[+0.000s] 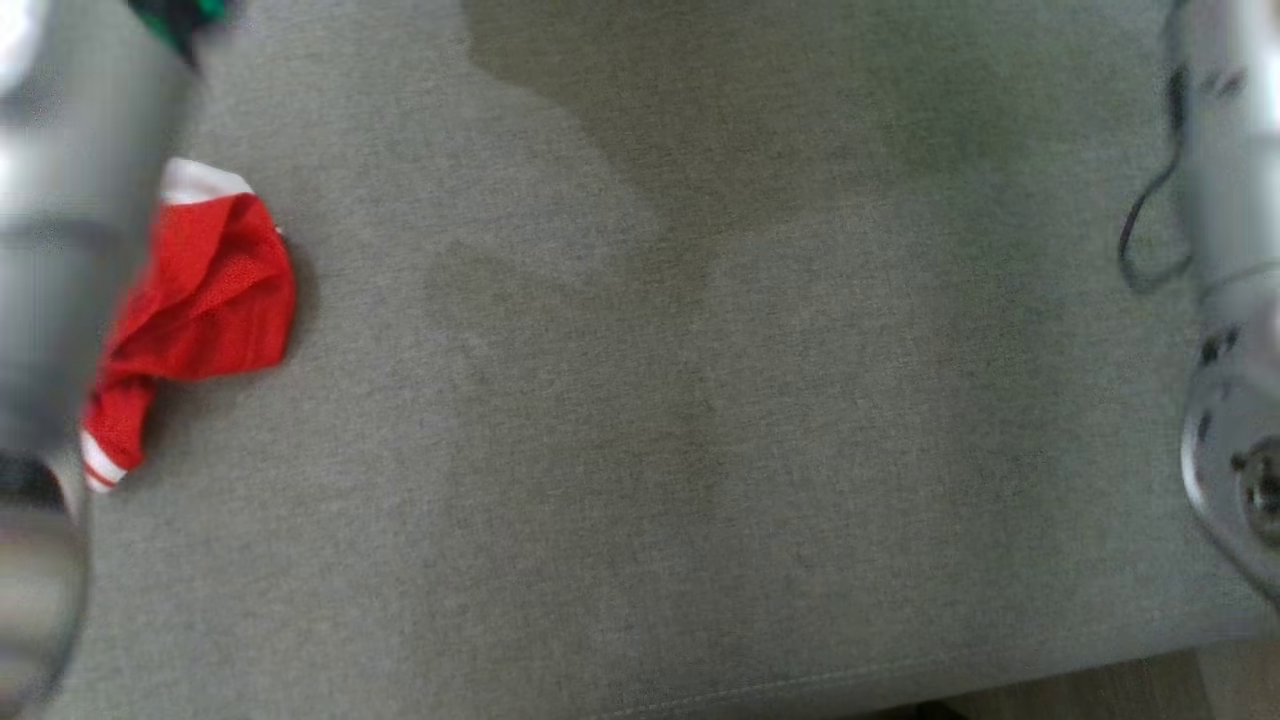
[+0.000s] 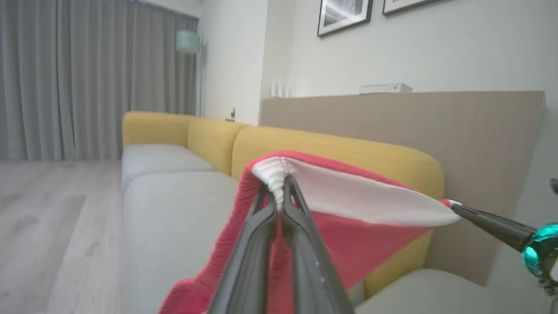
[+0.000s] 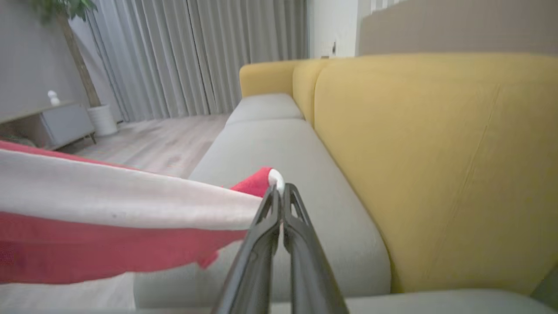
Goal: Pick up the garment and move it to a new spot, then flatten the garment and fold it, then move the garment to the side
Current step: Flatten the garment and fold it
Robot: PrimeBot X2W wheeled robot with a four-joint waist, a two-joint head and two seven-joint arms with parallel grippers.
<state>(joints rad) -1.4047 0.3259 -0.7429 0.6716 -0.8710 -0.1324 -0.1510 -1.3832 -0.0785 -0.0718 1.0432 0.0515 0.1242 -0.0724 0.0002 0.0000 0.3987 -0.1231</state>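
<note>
Another garment (image 1: 210, 290), red with a white band, is at the left of the grey sofa seat (image 1: 700, 400), partly hidden behind the blurred left arm (image 1: 60, 250). Its lower end with a white stripe lies towards the near edge of the seat.

In the left wrist view the left jaws are pressed together on a ribbed end of the held garment's white band, and red cloth falls away below them on both sides. From there the band runs taut to the right, where the right jaws pinch its other end. The right wrist view shows the same grip from the other side: the jaws are shut on the band's tip, and the cloth stretches off to the left.

The right arm (image 1: 1230, 200) is at the right edge of the head view. The yellow sofa back (image 3: 436, 152) is behind the seat, with grey curtains (image 2: 87, 78) and a wood floor (image 2: 39, 218) beyond.
</note>
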